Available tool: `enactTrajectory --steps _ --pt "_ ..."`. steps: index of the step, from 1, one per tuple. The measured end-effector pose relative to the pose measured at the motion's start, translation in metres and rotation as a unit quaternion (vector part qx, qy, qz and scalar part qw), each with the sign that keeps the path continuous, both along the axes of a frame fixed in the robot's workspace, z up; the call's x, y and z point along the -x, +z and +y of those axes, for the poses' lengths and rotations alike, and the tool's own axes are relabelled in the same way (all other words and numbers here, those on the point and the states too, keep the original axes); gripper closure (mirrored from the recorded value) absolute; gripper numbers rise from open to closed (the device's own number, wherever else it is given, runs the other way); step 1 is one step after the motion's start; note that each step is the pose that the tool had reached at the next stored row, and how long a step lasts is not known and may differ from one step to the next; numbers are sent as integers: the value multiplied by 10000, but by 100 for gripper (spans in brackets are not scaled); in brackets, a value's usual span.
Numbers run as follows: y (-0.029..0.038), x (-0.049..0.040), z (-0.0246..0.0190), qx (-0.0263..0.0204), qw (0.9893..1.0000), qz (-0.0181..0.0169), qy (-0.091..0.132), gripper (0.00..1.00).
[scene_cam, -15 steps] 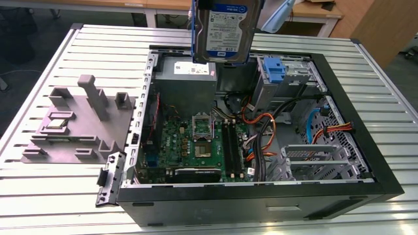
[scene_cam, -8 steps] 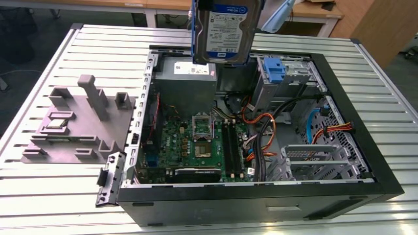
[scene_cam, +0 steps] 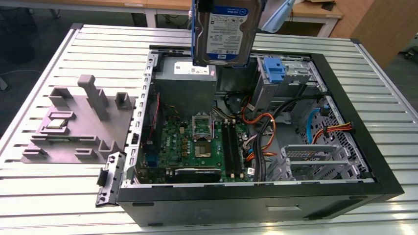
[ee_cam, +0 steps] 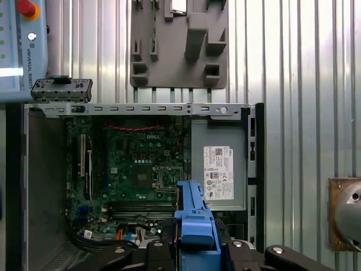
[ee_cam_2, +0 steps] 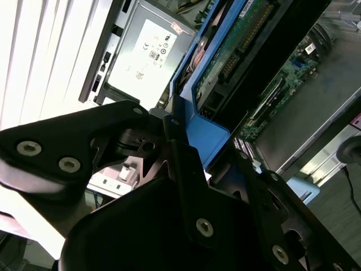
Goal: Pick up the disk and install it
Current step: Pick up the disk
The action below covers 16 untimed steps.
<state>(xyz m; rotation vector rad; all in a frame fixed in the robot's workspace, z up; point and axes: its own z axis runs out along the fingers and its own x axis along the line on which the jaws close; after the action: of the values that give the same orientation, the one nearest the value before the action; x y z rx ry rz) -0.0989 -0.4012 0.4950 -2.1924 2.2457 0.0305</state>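
Exterior view: set high beyond one long side of the open black computer case (scene_cam: 261,196), tilted down across the slatted metal surface (scene_cam: 58,196), far enough back to take in the whole case and the grey plastic fixture block (scene_cam: 72,127).

First wrist view: looking straight down from well above, past the blue-framed silver-grey disk (ee_cam: 194,226). Shared with the exterior view: green motherboard (ee_cam: 141,164), silver power supply box (ee_cam: 217,169), fixture block.

Second wrist view: very close behind the black gripper (ee_cam_2: 206,141), angled along the disk toward the same power supply box.
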Motion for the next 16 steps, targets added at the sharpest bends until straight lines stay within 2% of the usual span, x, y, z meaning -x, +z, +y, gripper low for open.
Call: enactTrajectory --steps 8,12,16 --pt "-3 0 -85 0 10000 0 -17 63" --pt "-6 -2 -103 -1 9999 0 -147 63" --pt "-8 -7 -114 0 9998 0 -173 63"
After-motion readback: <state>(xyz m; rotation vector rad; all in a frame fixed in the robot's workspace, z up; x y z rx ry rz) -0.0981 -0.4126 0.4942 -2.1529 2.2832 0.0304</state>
